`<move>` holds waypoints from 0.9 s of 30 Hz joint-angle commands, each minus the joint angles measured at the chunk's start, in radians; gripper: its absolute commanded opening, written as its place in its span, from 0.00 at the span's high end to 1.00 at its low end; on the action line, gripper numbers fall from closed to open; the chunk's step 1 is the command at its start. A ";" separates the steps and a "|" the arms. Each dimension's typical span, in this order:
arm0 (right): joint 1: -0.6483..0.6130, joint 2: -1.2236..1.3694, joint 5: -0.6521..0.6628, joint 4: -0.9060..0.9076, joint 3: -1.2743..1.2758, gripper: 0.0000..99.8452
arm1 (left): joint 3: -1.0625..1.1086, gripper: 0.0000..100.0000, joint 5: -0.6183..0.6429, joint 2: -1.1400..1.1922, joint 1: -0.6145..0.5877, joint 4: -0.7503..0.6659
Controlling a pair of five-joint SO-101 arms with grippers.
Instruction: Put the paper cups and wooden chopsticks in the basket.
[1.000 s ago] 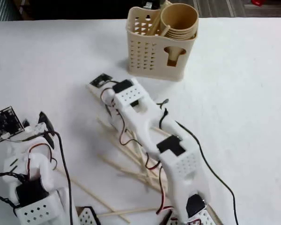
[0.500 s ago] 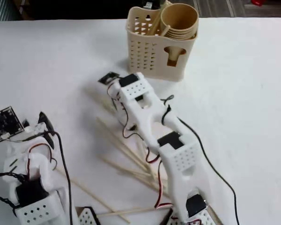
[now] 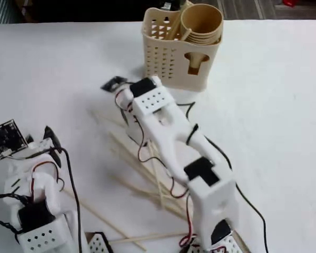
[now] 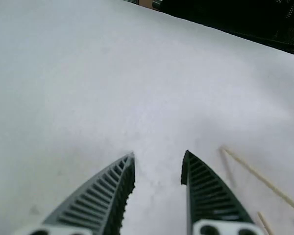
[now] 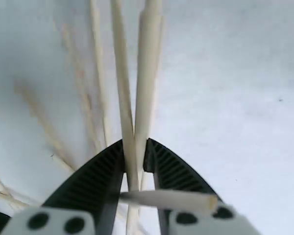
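My right gripper (image 5: 135,157) is shut on a pair of wooden chopsticks (image 5: 146,73) that run out past its fingertips above the white table. In the high view the right arm (image 3: 163,124) stretches from the near edge to just in front of the cream basket (image 3: 171,66). Inside the basket stands a stack of paper cups (image 3: 202,22) with a few chopsticks (image 3: 174,27) beside it. More chopsticks (image 3: 130,161) lie loose on the table under that arm. My left gripper (image 4: 158,164) is open over bare table at the near left.
Another loose chopstick (image 3: 102,219) lies between the two arm bases, and one (image 4: 259,177) is close to the left gripper. A black cable (image 3: 73,190) trails from the left arm. The table's right half and far left are bare white surface.
The right arm has swung its wrist up and toward the basket with the chopsticks in its gripper, so the held sticks now point less steeply. The left arm stayed still.
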 commanded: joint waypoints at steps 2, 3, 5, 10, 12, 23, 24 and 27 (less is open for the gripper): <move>-0.008 -0.168 0.009 0.012 -0.021 0.98 | -0.006 0.83 -0.021 -0.019 -0.007 0.003; -0.010 -0.189 0.006 0.012 -0.021 0.98 | -0.006 0.83 -0.021 -0.019 -0.007 0.005; -0.010 -0.237 0.003 0.012 -0.021 0.98 | -0.006 0.83 -0.021 -0.019 -0.007 0.005; -0.004 -0.375 0.002 0.002 -0.023 0.98 | -0.006 0.83 -0.021 -0.019 -0.007 0.005; -0.004 -0.430 0.002 0.001 -0.025 0.98 | -0.006 0.83 -0.023 -0.019 -0.007 0.005; 0.136 -0.599 -0.124 -0.367 -0.025 0.98 | -0.006 0.83 -0.023 -0.019 -0.007 0.005; 0.148 -0.602 -0.140 -0.420 -0.025 0.98 | -0.006 0.83 -0.023 -0.019 -0.007 0.005; 0.182 -0.596 -0.184 -0.596 -0.025 0.98 | -0.006 0.83 -0.023 -0.019 -0.007 0.005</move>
